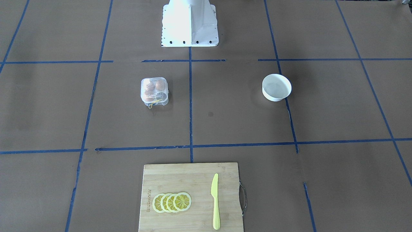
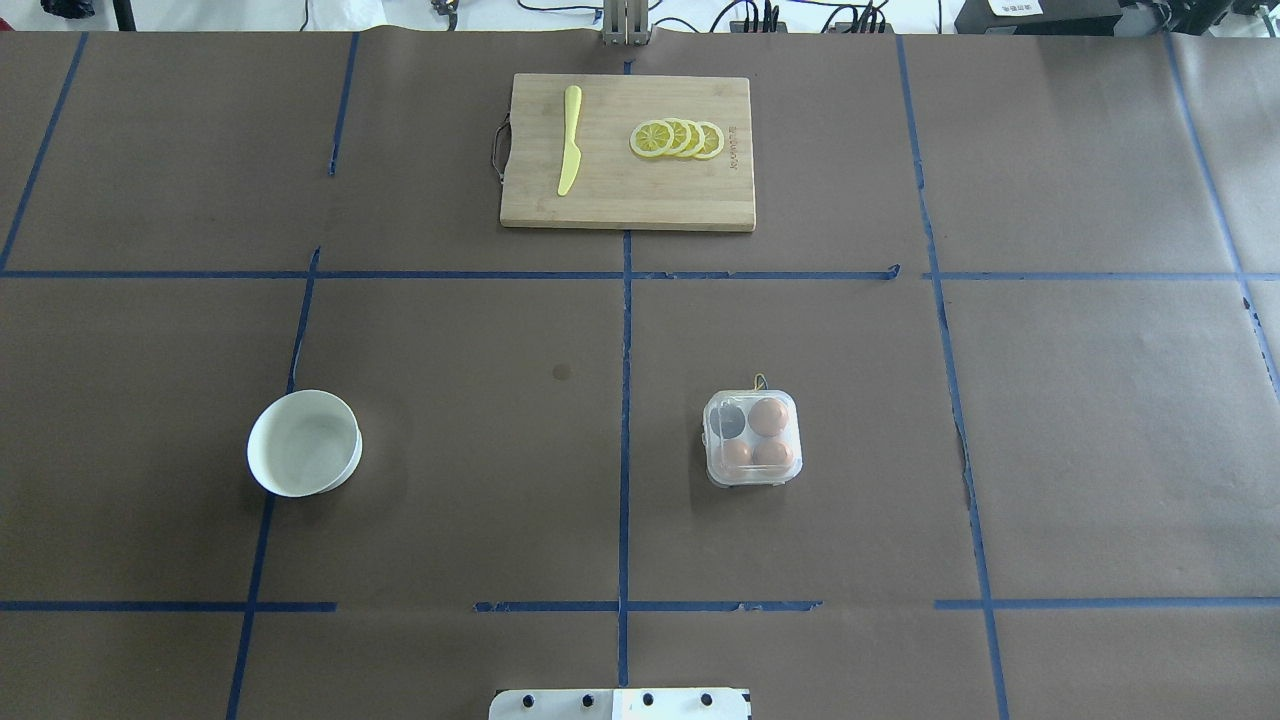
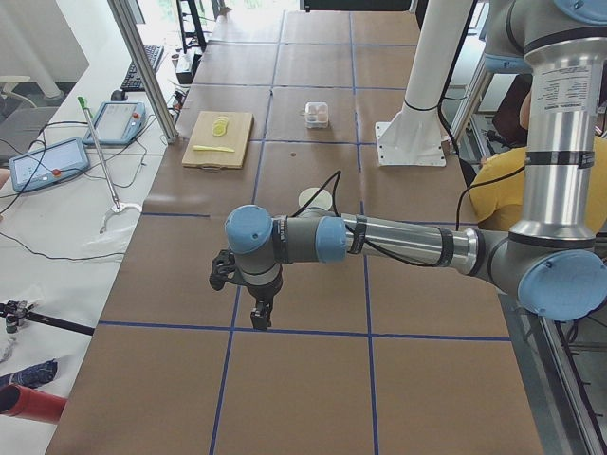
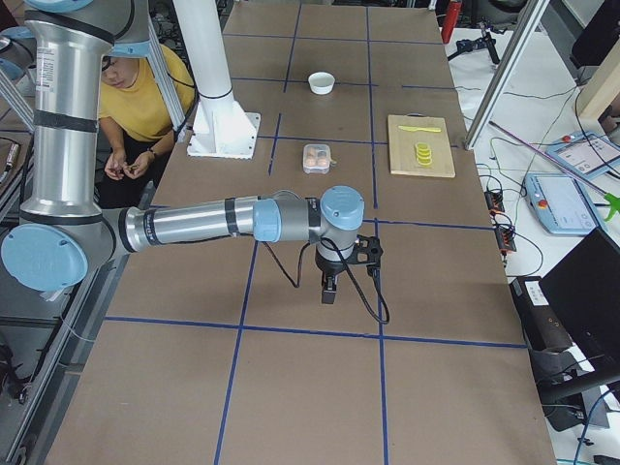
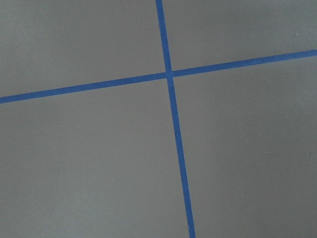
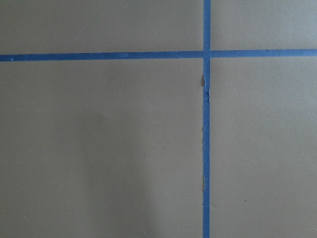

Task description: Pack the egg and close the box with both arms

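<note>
Egg box (image 2: pixel 752 438): small clear plastic case with four cups. It stands on the robot's right half of the tabletop, near the centre tape line and somewhat closer to the robot's edge than to the far edge.

Contents: three orange-brown eggs (image 2: pixel 768 415). The fourth cup looks dark and seemingly unfilled. The lid appears to lie down over the cups; whether it is latched cannot be told.

Handling, as judged:
- **Box:** light, thin-walled, flexible, slippery, and liable to skid under a one-sided push. Best steadied at a side wall while the lid's free edge is pressed.
- **Eggs:** smooth, fragile. Grasp gently across the middle.

Left gripper (image 3: pixel 258 320): hangs over the table's left end, well apart from the box. Its jaw opening cannot be told.

Right gripper (image 4: pixel 328 294): hangs over the right end. Its jaw opening likewise cannot be told.

White bowl (image 2: pixel 305 440): left half of the tabletop.

Cutting board (image 2: pixel 620 195): middle of the far edge, bearing a yellow knife (image 2: pixel 570 140) and lemon slices (image 2: pixel 678 138).
</note>
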